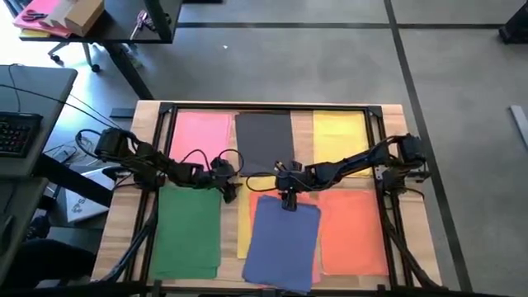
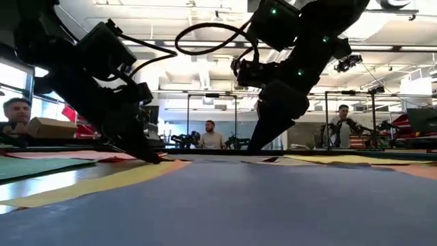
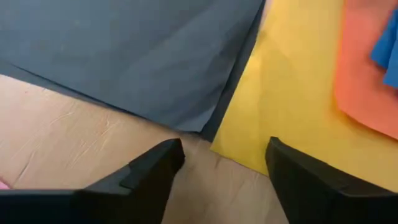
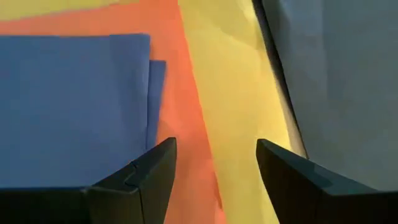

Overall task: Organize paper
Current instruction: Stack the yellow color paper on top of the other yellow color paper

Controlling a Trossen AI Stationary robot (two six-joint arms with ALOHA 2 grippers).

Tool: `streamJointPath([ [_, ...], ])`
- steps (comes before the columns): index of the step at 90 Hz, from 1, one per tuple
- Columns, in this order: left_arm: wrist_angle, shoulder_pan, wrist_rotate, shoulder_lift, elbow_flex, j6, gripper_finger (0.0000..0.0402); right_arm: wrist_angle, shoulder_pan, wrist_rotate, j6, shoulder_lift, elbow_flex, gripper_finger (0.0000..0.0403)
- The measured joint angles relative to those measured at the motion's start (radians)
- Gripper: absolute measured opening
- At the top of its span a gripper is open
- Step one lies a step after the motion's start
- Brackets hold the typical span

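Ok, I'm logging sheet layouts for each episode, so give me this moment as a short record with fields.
far row: pink sheet, dark grey sheet, yellow sheet
near row: green sheet, blue sheet, orange sheet
overlap: blue lies over a second yellow sheet and the orange edge
left gripper: open, by the dark grey sheet's near corner
right gripper: open, over the blue sheet's far edge
held: nothing

From my seat the overhead feed is evenly lit with soft shadows under the arms on the tabletop (image 1: 388, 115), the low feed glares from bright ceiling lights that leave both arms backlit silhouettes, its foreground paper (image 2: 225, 205) blurred, and both wrist feeds look soft.
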Motion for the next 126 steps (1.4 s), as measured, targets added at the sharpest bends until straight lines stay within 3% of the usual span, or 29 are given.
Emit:
streamJointPath([
  [12, 0.002, -0.012, -0.002, 0.002, 0.000, 0.001, 0.0195, 0.006, 0.000, -0.001, -0.005, 0.004, 0.000, 0.0209],
  [49, 0.001, -0.039, 0.037, 0.000, -0.001, -0.078, 0.0007, -0.002, 0.000, 0.027, -0.039, 0.004, 0.000, 0.0209],
  [74, -0.093, -0.066, 0.130, -0.142, -0.012, -0.032, 0.0001, -0.054, 0.011, 0.042, -0.089, -0.009, 0.037, 0.0209],
  [101, -0.069, -0.097, -0.069, -0.334, -0.013, 0.129, 0.0000, 0.005, -0.013, 0.039, -0.168, -0.028, 0.084, 0.0209],
  [126, 0.061, -0.146, -0.052, -0.407, -0.003, 0.278, 0.0000, 0.096, -0.043, 0.030, -0.244, -0.027, 0.085, 0.0209],
])
